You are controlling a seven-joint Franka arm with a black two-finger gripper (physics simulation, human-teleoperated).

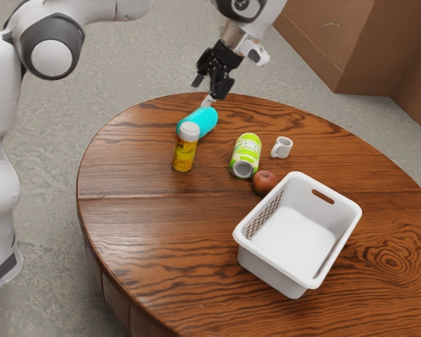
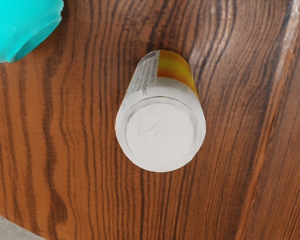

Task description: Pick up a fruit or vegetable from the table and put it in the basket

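Okay, claw (image 1: 201, 91) has its fingers well apart, nothing between them, up over the cyan thing (image 1: 205, 121) and white-capped bottle (image 2: 160, 132) end of the tabletop (image 1: 140, 221). Red fruit (image 1: 264, 182) lies well off toward the exterior view's right and nearer that camera, past the green can (image 1: 246, 153), just beside the basket (image 1: 274, 269); looks roundish, so I'd centre over it before descending, watching can and rim.

White-capped bottle (image 2: 160, 132) upright on wood table (image 2: 240, 150); cyan object (image 2: 22, 27) nearby, partly visible.
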